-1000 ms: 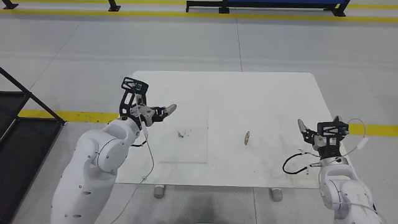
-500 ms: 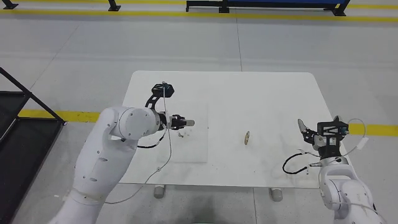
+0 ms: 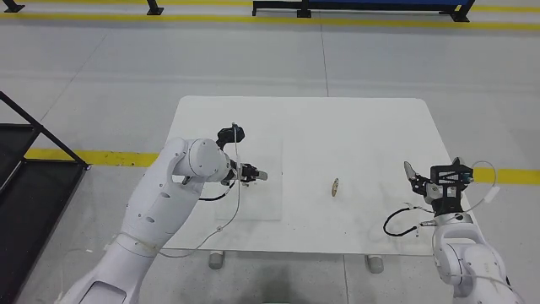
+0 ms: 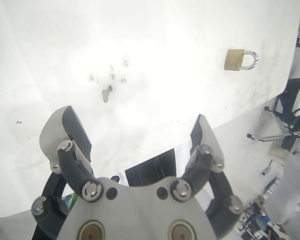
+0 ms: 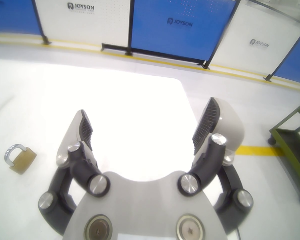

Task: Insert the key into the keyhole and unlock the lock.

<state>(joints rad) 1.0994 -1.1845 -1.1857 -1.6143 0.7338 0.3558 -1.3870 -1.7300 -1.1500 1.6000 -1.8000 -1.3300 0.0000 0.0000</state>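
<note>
Left pincer [image 4: 132, 115] agape, near the key [image 4: 105, 95]

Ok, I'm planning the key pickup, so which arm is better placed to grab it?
Left. The left gripper, jaws open, hangs just short of the key, nothing between. The right gripper sits, jaws open, at the table's other side, beyond the lock.

The left arm is stretched forward with its elbow bent. The left gripper [image 3: 256, 174] points mostly down at the table, fingers spread wide. The right gripper [image 5: 147, 108] sits close in, fingers likewise apart, apparently aimed straight ahead.
</note>
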